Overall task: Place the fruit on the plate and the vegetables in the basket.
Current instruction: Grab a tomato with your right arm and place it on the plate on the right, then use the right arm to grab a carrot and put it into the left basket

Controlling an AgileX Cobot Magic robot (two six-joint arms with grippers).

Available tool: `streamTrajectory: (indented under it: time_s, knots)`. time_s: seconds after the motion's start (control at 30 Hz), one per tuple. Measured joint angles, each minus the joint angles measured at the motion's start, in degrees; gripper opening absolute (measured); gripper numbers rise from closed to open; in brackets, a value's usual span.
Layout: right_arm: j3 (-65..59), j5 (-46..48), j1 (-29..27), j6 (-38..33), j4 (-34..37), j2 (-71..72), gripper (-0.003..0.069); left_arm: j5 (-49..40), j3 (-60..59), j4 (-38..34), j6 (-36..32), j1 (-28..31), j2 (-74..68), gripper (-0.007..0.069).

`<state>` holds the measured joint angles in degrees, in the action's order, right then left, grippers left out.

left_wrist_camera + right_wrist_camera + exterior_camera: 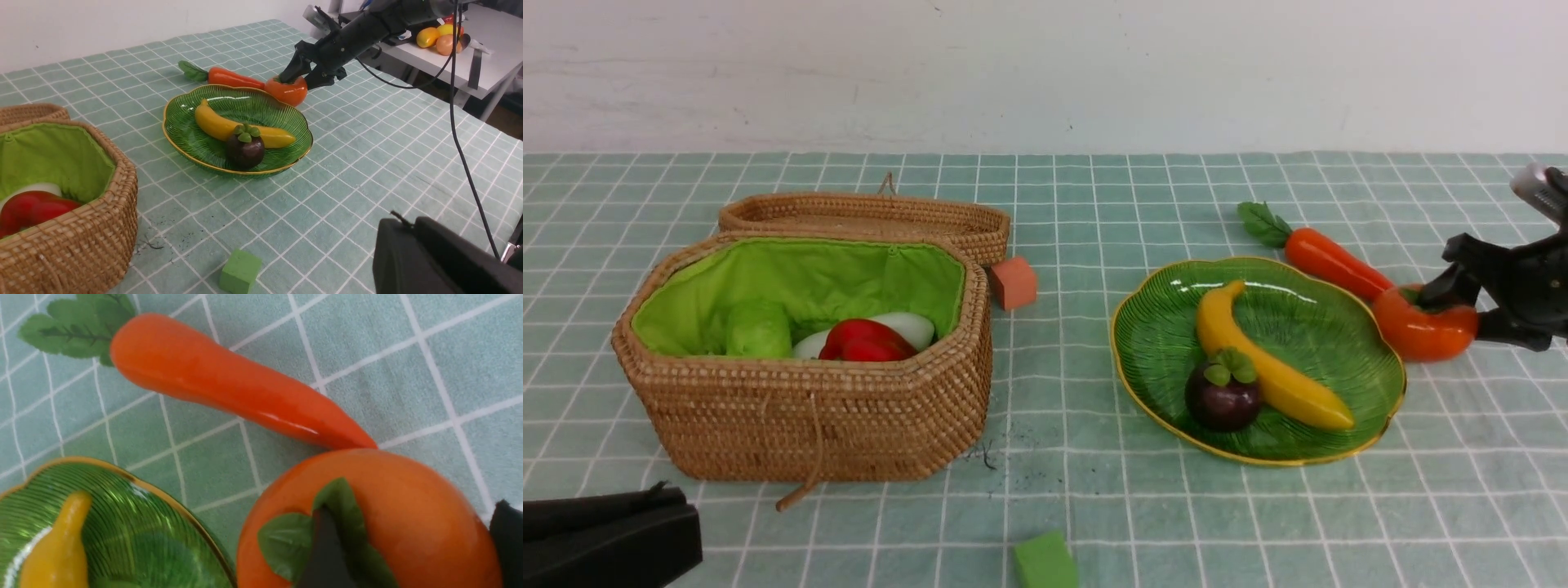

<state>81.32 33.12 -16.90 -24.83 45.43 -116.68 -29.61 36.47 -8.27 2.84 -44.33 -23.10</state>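
Your round glossy orange persimmon w/ green calyx (1425,333) sits on the checked teal tablecloth (1094,490), just off the plate's rim at approx 2 o'clock from plate centre. The right gripper (1462,309) is on it: black jaws are spread around the fruit, one finger lying over the calyx, the other at the fruit's far side. Whether they're pinching yet, you can't tell; the fruit sits on the cloth.

Touching the persimmon at its 11 o'clock is the tip of the long orange toy carrot w/ green leaves (1327,260), lying flat, leaves pointing away toward 10 o'clock.

The wide green ribbed glass plate w/ gold wavy rim (1160,343) holds the long yellow banana (1270,363) running diagonally, and the dark purple mangosteen w/ green top (1223,396) touching the banana's near side.

Well apart at 9 o'clock, the deep brown wicker basket w/ bright green lining (809,416) holds the red bell pepper (866,341), white oblong radish (911,327) and bumpy light-green gourd (758,329). The flat wicker lid (866,216) leans behind it; a small orange cube (1014,282) is beside the lid, a small green cube (1045,562) near the front edge.

Left gripper (392,222): parked well above the table at 7 o'clock, jaws pressed together, nothing in them.
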Motion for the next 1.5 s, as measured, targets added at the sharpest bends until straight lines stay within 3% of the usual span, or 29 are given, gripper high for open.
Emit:
streamTrajectory:
  time_s: [0.27, 0.4, 0.6, 0.8, 0.9, 1.0, 1.13, 1.27, 1.3, 1.43, 1.5]
  knots:
    - [-0.5, 3.0, -2.1, 0.2, -7.5, 7.1, 0.0472, 0.6, 0.0, 0.0, 0.1, 0.0, 0.0, 0.0036]
    - [-0.5, 10.6, -0.9, 0.5, -8.2, 12.0, 0.0472, 0.7, 0.0, 0.0, 0.1, 0.0, 0.0, 0.0036]
    - [-0.5, 15.7, 11.4, -1.8, -7.2, 12.2, 0.0471, 1.1, 0.0, 0.0, 0.1, 0.0, 0.0, 0.0036]
    - [-0.5, 11.9, 16.0, -1.9, -12.6, 10.2, 0.0470, 1.2, 0.0, 0.0, 0.1, 0.0, 0.0, 0.0036]
    - [-0.5, 9.3, 16.5, -1.9, -13.6, 10.0, 0.0511, 1.3, 0.0, 0.1, 0.1, 0.0, 0.0, 0.0036]
    - [0.2, 8.6, 16.4, -1.9, -14.0, 10.0, 0.0650, 1.7, 0.0, 0.3, 0.1, 0.0, 0.0, 0.0036]
    - [2.2, 10.7, 16.3, -1.9, -14.0, 10.0, 0.0671, 2.7, 0.0, 1.1, 0.1, 0.0, 0.0, 0.0036]
    - [6.1, 13.4, 15.2, -1.9, -15.4, 10.5, 0.0591, 4.6, 0.0, 1.5, 0.1, 0.0, 0.0, 0.0037]
    - [8.3, 14.0, 14.1, -1.9, -17.3, 10.5, 0.0521, 5.2, 0.0, 1.5, 0.1, 0.0, 0.0, 0.0039]
    - [14.6, 15.7, 11.6, -3.7, -21.9, 7.9, 0.0398, 5.9, 0.0, 1.7, 0.1, 0.0, 0.0, 0.0039]
    - [19.3, 17.4, 10.3, -5.9, -22.5, 4.4, 0.0380, 6.0, 0.0, 2.2, 0.1, 0.0, 0.0, 0.0039]
